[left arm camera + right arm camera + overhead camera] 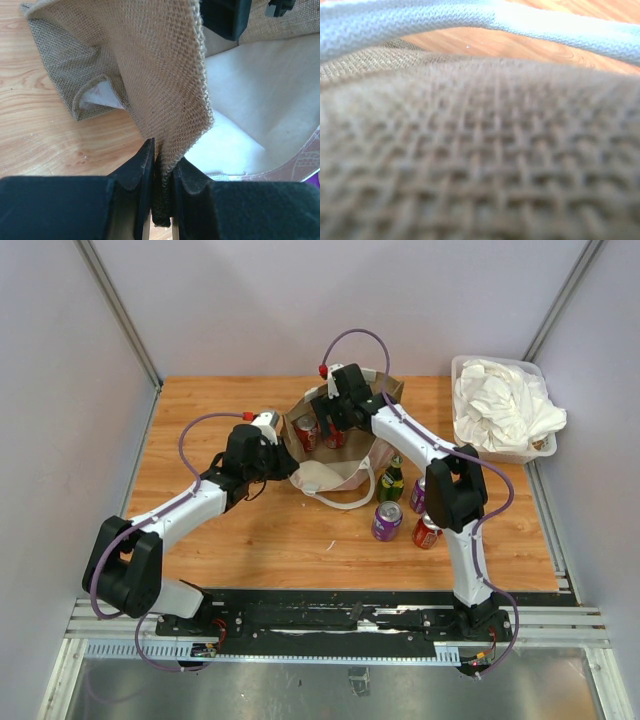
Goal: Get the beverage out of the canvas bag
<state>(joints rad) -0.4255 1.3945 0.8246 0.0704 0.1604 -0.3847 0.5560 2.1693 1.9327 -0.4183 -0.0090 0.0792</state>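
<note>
1. Firmly, my left gripper [162,172] is pinched shut on the rim of the canvas bag [345,468] at centre frame, holding its mouth open.
2. My right gripper [333,412] sits in that mouth beside a red can [306,432]. Its jaws are wide open.
3. I judge this to be the reach. Next I need a square grip on the can and a straight lift.
4. The white handle [347,502] could snag. A green bottle [392,480] and a purple can [387,521] stand at lower right.

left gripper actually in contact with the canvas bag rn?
Touching. The left wrist view shows the left gripper closed on the canvas bag, with the woven edge pinched between its jaws and no gap visible.
</note>
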